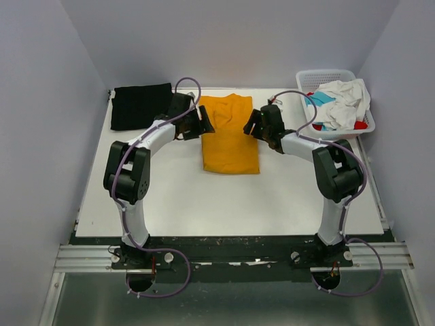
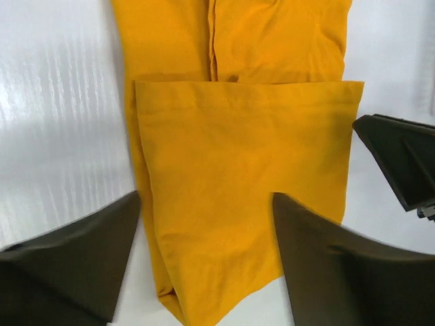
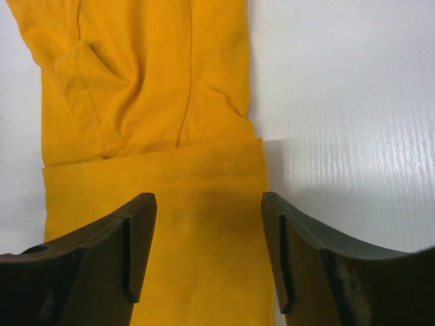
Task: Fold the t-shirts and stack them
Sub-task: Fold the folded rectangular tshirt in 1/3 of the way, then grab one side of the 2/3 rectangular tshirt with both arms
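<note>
Wide, empty, left gripper (image 2: 204, 204) and right gripper (image 3: 207, 200) flank the mustard-orange t-shirt (image 1: 230, 139) between them (poised, I judge, to refold).

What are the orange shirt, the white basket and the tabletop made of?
The orange shirt looks like soft matte cloth, probably cotton knit: it creases and shows a stitched hem. The basket seems moulded white plastic, with lattice walls. The table is a white sheet, faintly ribbed and slightly shiny, possibly plastic.
</note>
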`<state>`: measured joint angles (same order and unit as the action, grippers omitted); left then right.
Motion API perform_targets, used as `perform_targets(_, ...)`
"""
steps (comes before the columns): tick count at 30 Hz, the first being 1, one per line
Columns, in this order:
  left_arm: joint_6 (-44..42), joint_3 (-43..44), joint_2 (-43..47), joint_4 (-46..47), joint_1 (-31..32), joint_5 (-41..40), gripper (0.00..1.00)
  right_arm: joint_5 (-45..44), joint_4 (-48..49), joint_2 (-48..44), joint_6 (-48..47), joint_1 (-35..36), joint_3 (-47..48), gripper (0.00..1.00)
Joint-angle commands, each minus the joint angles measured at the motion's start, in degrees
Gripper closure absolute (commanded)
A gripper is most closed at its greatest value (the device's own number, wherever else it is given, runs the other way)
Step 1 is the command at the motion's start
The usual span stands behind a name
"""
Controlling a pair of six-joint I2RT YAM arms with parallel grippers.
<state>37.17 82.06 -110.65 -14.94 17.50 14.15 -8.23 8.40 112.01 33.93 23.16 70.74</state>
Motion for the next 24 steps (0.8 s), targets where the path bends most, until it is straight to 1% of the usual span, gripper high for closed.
perform_targets(1, -1.2, 3.4, 0.4, -3.3, -1.0, 3.4, 0.02, 2.7, -2.3, 0.8, -1.6, -0.5, 4.7, 0.16)
perform_targets(2, -0.9, 3.4, 1.1, -3.2, -0.9, 4.0, 0.01, 3.1, -3.2, 0.4, -1.4, -0.5, 5.1, 0.01)
perform_targets(3, -0.7, 2.9, 2.1, -2.5, -0.8, 5.6, 0.01, 3.8, -3.9, -0.4, -1.1, -0.5, 5.0, 0.00)
perform_targets(7, 0.9, -4.0, 8.2, 2.6, 0.3, 10.9, 0.01, 7.7, -3.4, -5.9, 0.6, -0.5, 0.0, 0.00)
perform_targets(10, 2.5, -12.7, 13.4, 9.3, 2.3, 16.6, 0.01, 14.5, -1.1, -11.5, 3.6, -0.5, -6.6, 0.00)
perform_targets(13, 4.3, -19.9, 16.0, 14.4, 4.9, 19.4, 0.01, 22.6, 4.8, -15.2, 6.8, -0.5, -14.4, 0.00)
perform_targets(14, 4.6, -21.1, 16.1, 14.7, 5.7, 20.0, 0.01, 25.1, 6.9, -15.7, 7.9, -0.5, -16.2, 0.00)
perform_targets(17, 5.2, -24.4, 15.4, 16.5, 7.2, 19.2, 0.01, 31.7, 12.3, -14.5, 11.9, -0.5, -20.4, 0.00)
perform_targets(18, 5.3, -25.7, 15.1, 17.1, 7.5, 19.1, 0.01, 32.4, 13.3, -13.7, 12.8, -0.5, -21.5, 0.00)
perform_targets(22, 5.3, -29.9, 12.9, 15.3, 7.5, 12.7, 0.01, 30.7, 11.2, -10.5, 12.2, -0.5, -23.2, 0.00)
perform_targets(23, 5.1, -30.1, 12.3, 13.3, 7.5, 11.7, 0.01, 30.3, 11.0, -10.2, 12.1, -0.5, -24.2, 0.00)
perform_targets(24, 5.3, -31.3, 12.0, 13.5, 7.5, 11.6, 0.01, 29.7, 10.7, -10.1, 12.1, -0.5, -25.1, 0.00)
